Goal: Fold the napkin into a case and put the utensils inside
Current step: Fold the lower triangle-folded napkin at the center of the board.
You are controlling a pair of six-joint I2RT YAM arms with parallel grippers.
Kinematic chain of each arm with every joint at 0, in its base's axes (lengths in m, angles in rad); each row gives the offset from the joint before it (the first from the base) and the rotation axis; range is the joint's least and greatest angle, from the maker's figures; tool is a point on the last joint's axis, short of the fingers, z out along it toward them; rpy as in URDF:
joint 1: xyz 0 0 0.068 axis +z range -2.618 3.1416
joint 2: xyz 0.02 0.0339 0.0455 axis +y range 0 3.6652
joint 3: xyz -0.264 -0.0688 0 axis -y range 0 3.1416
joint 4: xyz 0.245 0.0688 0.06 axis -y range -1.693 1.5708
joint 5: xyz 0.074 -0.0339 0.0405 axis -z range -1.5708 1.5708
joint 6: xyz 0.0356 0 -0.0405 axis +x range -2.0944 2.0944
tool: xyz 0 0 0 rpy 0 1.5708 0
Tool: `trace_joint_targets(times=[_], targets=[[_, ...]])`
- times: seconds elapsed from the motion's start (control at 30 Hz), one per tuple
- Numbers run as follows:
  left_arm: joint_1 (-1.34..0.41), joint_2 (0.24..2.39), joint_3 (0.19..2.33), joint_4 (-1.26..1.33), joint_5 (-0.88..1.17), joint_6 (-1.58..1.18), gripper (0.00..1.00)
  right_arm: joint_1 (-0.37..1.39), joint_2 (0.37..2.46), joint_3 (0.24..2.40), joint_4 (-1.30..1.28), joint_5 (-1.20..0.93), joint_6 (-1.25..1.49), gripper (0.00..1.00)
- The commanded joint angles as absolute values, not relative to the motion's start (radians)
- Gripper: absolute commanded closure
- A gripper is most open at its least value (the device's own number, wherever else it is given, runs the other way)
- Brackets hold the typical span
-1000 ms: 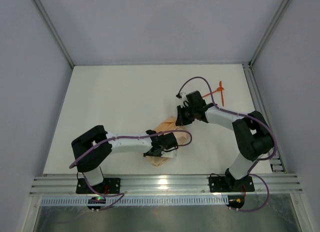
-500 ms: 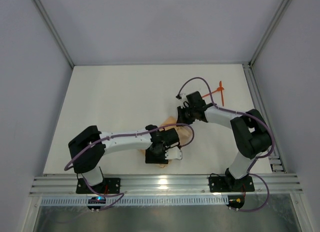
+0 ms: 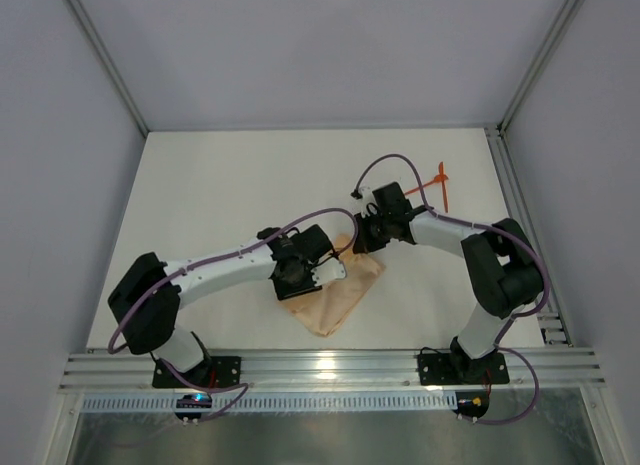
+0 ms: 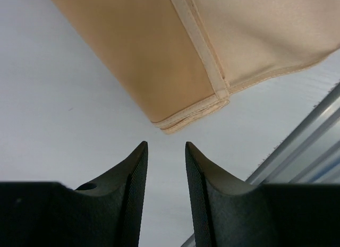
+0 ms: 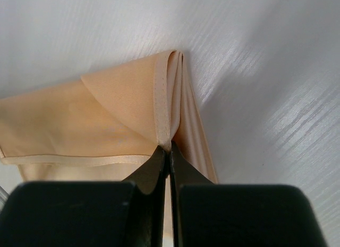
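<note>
- Toward the near middle of the desk (image 3: 220, 205), the napkin (image 3: 335, 297) lay flat as a slanted, roughly rectangular shape, with one corner pointing at the front rail.
- My right tool (image 3: 354, 247) was pressed together on the napkin's far corner. The right wrist view showed the hemmed edge pinched between my fingers, with several layers meeting there.
- My left tool (image 4: 166, 151) hung just above the desk with its jaws spread a little and nothing between them. It sat just short of one folded corner, touching no cloth as far as I could tell.
- At that corner the left wrist view showed stacked hems, so I judged the cloth was doubled over at least once.
- I took the folding as partly done. The napkin was not yet the narrow pocket with a diagonal edge that the task asks for, and I could see no opening ready to receive anything.
- The utensils (image 3: 437, 185) lay together at the far right of the desk, beyond my right arm. They were well apart from the napkin, and neither tool was on them.
- What was left, as I read it: the remaining folds, then fetching both utensils and slipping them inside.
</note>
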State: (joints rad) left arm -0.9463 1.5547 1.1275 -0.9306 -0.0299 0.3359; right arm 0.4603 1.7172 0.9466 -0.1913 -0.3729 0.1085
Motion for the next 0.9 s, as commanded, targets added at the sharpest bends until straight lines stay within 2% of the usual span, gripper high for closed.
trace_joint_targets(times=[0.0,0.2,0.5,0.57,0.6,0.87], targets=[[-0.954,1.575,1.059,-0.8,-0.132,0.301,0.63,0.457,1.698,0.997,-0.207,-0.382,0.075,0.97],[-0.946,1.626,1.022,-0.719,-0.133,0.275,0.57,0.457,1.697,1.029,-0.262,-0.35,0.055,0.97],[-0.946,1.674,0.976,-0.643,-0.12,0.308,0.59,0.457,1.726,1.037,-0.282,-0.339,0.035,0.97],[-0.946,1.686,0.963,-0.623,-0.114,0.313,0.61,0.457,1.736,1.037,-0.281,-0.336,0.035,0.88],[-0.946,1.689,0.953,-0.618,-0.112,0.314,0.64,0.457,1.736,1.035,-0.281,-0.333,0.035,0.73],[-0.946,1.68,0.917,-0.604,-0.077,0.325,0.69,0.459,1.565,1.06,-0.386,-0.391,-0.023,0.49]])
